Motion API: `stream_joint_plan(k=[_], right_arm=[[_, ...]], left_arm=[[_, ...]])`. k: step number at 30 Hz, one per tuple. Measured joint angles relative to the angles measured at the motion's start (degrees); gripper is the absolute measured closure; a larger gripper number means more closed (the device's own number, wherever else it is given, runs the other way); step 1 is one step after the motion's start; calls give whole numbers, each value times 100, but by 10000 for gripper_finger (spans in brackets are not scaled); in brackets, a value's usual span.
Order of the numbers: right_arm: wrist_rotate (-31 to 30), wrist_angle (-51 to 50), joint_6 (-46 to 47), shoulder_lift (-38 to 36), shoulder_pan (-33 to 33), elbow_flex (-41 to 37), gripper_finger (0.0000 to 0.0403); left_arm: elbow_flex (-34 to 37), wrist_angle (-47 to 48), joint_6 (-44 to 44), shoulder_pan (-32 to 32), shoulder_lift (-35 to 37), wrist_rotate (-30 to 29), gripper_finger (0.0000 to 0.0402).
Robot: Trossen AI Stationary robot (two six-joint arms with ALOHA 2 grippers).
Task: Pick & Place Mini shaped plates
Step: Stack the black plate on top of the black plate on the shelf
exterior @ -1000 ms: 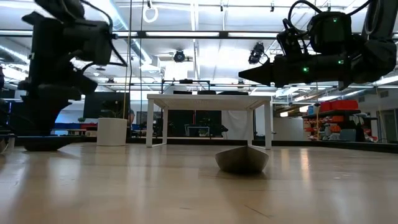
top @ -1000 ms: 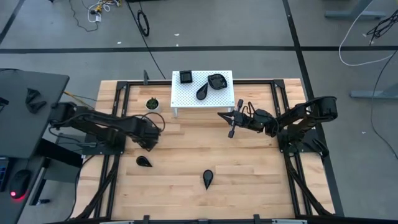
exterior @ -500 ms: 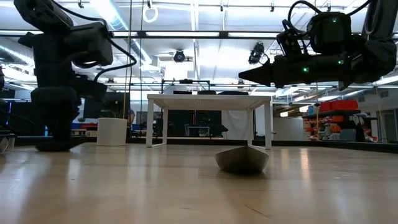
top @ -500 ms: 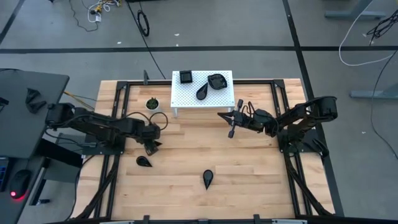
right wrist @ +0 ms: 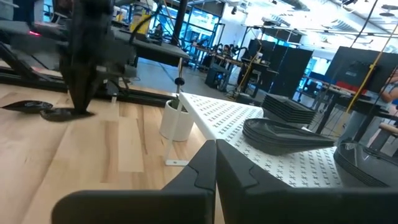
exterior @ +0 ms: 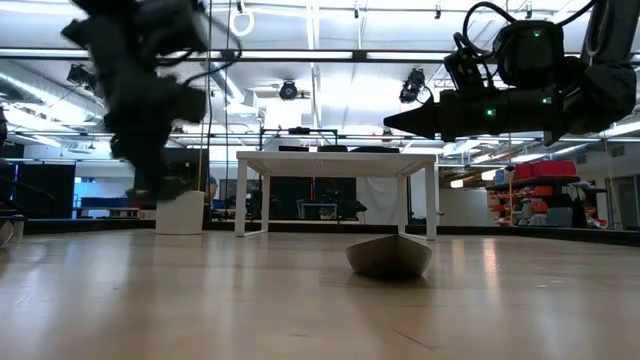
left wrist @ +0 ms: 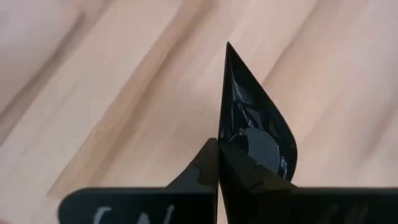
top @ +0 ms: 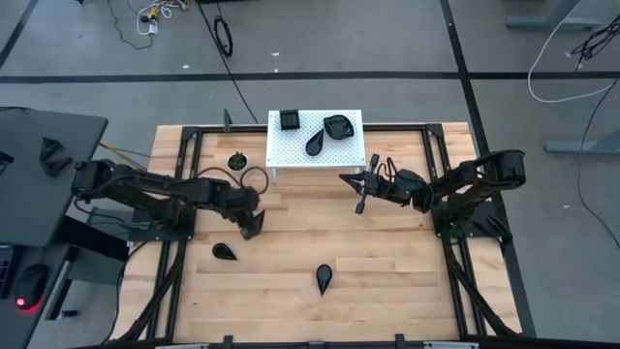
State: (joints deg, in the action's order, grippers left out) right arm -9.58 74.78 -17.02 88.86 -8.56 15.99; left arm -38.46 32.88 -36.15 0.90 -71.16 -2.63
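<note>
- High view: the left gripper point(top: 252, 227) is seen in front of the white perforated stand point(top: 320, 145), toward its left end, clenched on a teardrop plate point(left wrist: 255, 124).
- Two more teardrop plates point(top: 225, 251) point(top: 324, 279) are left on the table point(top: 407, 281) farther out from the stand.
- Three plates point(top: 334, 126) are carried on the stand.
- The right gripper point(top: 360, 191) is held clenched and empty just off the stand's right end.

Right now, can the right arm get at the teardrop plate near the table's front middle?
Probably yes: only bare table lies between the right pincer and that teardrop plate; the pincer is shut, though.
</note>
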Motion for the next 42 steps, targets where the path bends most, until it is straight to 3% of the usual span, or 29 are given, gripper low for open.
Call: stream_joint_plan(k=[6,10,19,26,31,42], right_arm=[[-33,-152,-210,0,0,0,392],[-103,-351,-115,0,0,0,392],[-112,-737,173,-2,2,-78,392],[-111,-716,494,-2,3,-254,392],[-109,-659,440,-2,2,-256,392],[-109,-522,141,-2,2,-256,392]], left_arm=[[-1200,-327,-542,-258,-24,-250,398],[-2250,-631,-31,-717,-349,-512,399],[-4816,75,1626,-2323,-2466,-227,400],[-6314,781,1883,-3029,-3860,138,396],[-6661,1195,1892,-3098,-4237,441,394],[-6671,1380,1951,-2894,-4242,450,393]])
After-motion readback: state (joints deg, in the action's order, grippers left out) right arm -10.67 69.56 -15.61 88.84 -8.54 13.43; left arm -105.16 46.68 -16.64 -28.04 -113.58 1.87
